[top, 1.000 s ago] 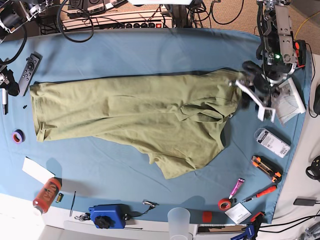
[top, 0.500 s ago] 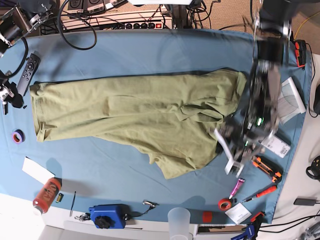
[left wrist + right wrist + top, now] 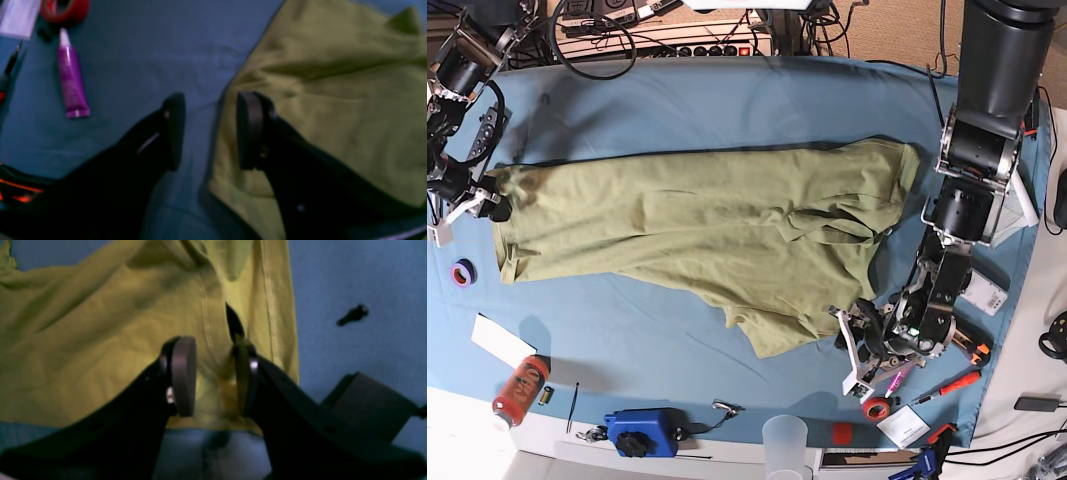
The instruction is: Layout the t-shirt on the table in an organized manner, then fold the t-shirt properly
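1. Left gripper (image 3: 210,131) stands part open with nothing between its jaws, straddling the t-shirt (image 3: 697,235) edge at the garment's 5 o'clock corner: one pad (image 3: 175,130) is over bare table (image 3: 727,100), the other over olive cloth.
2. Right gripper (image 3: 213,376) is also part open and grips nothing yet; it hovers over the stitched hem at the shirt's 9 o'clock end.
3. You should lower each gripper until one pad slides under the hem, then close on a single layer if you can; the doubled cloth here may bunch.
4. Mind the purple tube (image 3: 70,78) and red tape roll (image 3: 65,10) lying near the left gripper, toward 10 o'clock in the left wrist view.
5. Spread across the table's middle, the shirt lies rumpled, a lobe sagging toward 5 o'clock, creases near 3 o'clock; I judge it is not yet squared.
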You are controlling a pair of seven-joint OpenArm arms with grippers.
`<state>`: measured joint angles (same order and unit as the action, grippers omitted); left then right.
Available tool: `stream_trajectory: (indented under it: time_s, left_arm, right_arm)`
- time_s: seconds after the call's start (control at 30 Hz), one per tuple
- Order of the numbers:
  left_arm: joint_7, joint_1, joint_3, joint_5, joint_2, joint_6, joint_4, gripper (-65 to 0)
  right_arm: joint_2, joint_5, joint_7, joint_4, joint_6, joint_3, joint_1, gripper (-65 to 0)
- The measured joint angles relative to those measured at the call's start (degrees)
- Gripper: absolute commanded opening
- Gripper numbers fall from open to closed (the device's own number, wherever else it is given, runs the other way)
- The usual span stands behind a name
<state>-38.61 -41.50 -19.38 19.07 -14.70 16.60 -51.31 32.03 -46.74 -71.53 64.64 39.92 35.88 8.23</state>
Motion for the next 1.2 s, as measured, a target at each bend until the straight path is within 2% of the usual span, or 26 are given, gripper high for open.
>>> stream_trajectory:
  time_s: [0.07, 0.17, 0.27, 0.37, 0.43, 0.5, 0.53, 0.63, 0.87, 1.07, 1.2]
  left_arm:
    - [0.28, -0.28, 0.04, -1.33, 0.68, -0.02, 2.54, -40.5]
    - [-0.22, 0.17, 0.00, -1.03, 1.46, 3.85, 5.62, -40.5]
    - [-0.28, 1.49, 0.00, 0.48, 1.64, 5.70, 6.34, -40.5]
    - [-0.02, 2.12, 0.00, 0.66, 1.66, 5.77, 6.34, -40.6]
    - [0.70, 2.82, 0.09, 0.87, 1.64, 5.77, 6.16, -47.2]
    - [1.84, 3.69, 0.35, 0.98, 1.62, 5.51, 5.90, -61.0]
    - [2.36, 4.09, 0.33, 1.14, 1.60, 5.29, 5.77, -65.0]
    - [1.51, 4.68, 0.50, 2.51, 1.49, 4.50, 5.20, -65.0]
    - [-12.26, 5.18, 2.14, 12.17, 1.20, 4.72, 1.31, -65.0]
    - [-28.50, 7.19, 7.67, 18.71, 1.55, 5.09, -4.98, -65.0]
    - [-36.68, 7.87, 11.45, 24.04, 1.38, 5.95, -9.18, -65.0]
  right_arm:
    - [0.02, 0.02, 0.00, 0.00, 0.00, 0.00, 0.24, -44.9]
    - [0.02, 0.00, 0.00, 0.00, 0.00, 0.00, 0.42, -44.9]
    - [0.02, 0.00, 0.00, 0.00, 0.00, 0.00, 0.48, -44.9]
    - [0.02, 0.00, 0.00, 0.00, 0.00, 0.00, 0.48, -44.9]
    - [0.02, 0.00, 0.00, 0.00, 0.00, 0.00, 0.50, -44.9]
    - [0.02, 0.00, 0.00, 0.00, 0.00, 0.00, 0.48, -44.9]
    - [0.02, 0.00, 0.00, 0.00, 0.00, 0.00, 0.48, -44.9]
    - [0.02, 0.00, 0.39, 0.00, 0.00, 0.00, 0.48, -44.9]
    - [0.02, 0.02, 1.70, 0.00, 0.00, 0.00, 0.85, -44.9]
    - [0.02, 0.02, 1.73, 0.00, 0.00, 0.00, 2.84, -44.9]
    - [0.02, 0.04, 1.73, 0.00, 0.00, 0.00, 3.15, -44.9]
